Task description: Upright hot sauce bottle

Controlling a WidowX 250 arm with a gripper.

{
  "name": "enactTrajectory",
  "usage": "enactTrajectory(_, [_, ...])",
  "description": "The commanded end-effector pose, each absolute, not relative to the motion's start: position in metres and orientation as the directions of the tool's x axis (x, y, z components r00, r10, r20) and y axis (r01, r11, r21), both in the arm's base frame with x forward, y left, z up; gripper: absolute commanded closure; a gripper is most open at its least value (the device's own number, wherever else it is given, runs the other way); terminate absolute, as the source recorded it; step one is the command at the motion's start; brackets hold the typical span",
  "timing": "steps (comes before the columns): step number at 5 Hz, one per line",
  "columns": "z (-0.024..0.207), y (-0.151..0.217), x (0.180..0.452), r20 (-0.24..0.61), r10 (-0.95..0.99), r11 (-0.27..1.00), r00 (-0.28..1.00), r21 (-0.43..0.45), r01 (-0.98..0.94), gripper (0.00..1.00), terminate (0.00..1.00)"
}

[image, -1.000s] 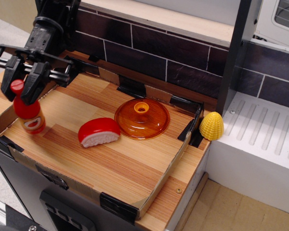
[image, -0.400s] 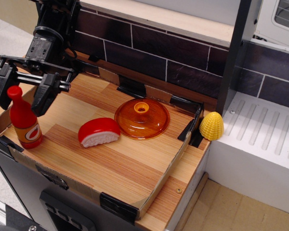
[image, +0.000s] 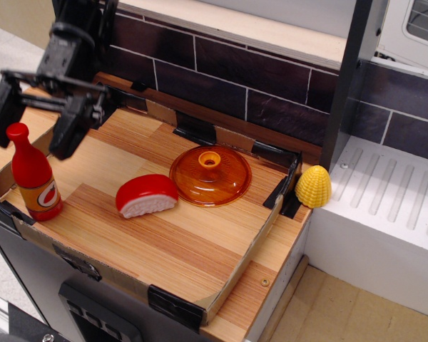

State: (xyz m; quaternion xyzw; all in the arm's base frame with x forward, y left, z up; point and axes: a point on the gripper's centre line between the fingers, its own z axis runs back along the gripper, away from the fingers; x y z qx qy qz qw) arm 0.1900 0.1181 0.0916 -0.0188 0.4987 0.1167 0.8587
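Observation:
The hot sauce bottle (image: 34, 174) is small and red with a round red cap and an orange-yellow label. It stands upright at the front left corner of the wooden tray (image: 178, 249). My black gripper (image: 34, 130) is open and empty. It hangs just above the bottle, its two fingers (image: 70, 128) spread wide on either side of the cap without touching it.
A red-topped, white-bottomed dome toy (image: 147, 195) lies in the tray's middle. An orange translucent round lid (image: 210, 174) sits to its right. A yellow corn toy (image: 313, 187) rests at the tray's right rim beside a white ribbed drainboard (image: 392, 206). A dark tiled wall (image: 221, 71) runs behind.
My gripper has let go of the bottle and opened wide. The bottle went from tilted in the jaws to standing upright on the tray.

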Motion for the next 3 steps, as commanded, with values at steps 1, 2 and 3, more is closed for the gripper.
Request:
enactTrajectory(1, [0.1414,0.119,0.2054,-0.697,0.14,0.988,0.703,0.051,-0.146,0.0,0.0])
enactTrajectory(2, [0.1414,0.119,0.2054,-0.697,0.14,0.988,0.703,0.051,-0.146,0.0,0.0])
enactTrajectory(3, [0.1414,0.119,0.2054,-0.697,0.14,0.988,0.703,0.051,-0.146,0.0,1.0])
